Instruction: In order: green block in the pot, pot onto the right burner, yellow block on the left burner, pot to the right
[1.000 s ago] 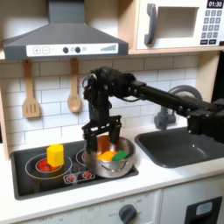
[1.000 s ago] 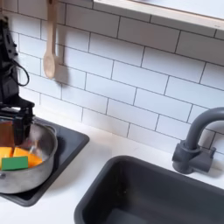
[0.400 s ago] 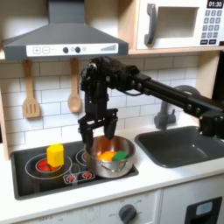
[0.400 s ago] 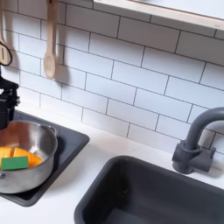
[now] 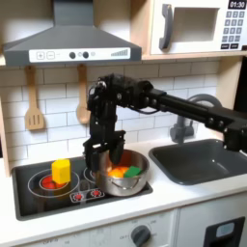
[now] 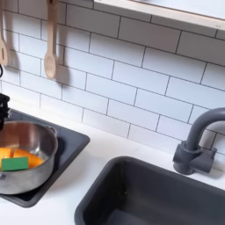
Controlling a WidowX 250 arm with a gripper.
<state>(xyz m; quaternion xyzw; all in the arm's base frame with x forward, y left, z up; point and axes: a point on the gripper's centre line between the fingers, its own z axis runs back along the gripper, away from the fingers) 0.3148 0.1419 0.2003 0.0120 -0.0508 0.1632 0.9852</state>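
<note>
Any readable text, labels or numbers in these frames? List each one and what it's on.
"01:30": on the microwave display at the top right of the first exterior view.
Microwave keypad: button markings too small to read.
Range hood panel: knobs and symbols, too blurred to read.
Stove front controls: red marks, no legible characters.
Second exterior view: no text anywhere.

Both exterior views are evenly and softly lit, bright enough to read colours, with no hard-edged shadows. The pictures are low in resolution and slightly soft all over; small details smear. In the first exterior view the pot (image 5: 123, 175) shows pale glints on its rim, and the range hood (image 5: 70, 43) casts a dim band on the tiles beneath. In the second exterior view the pot's wall (image 6: 35, 171) carries broad soft reflections.
</note>
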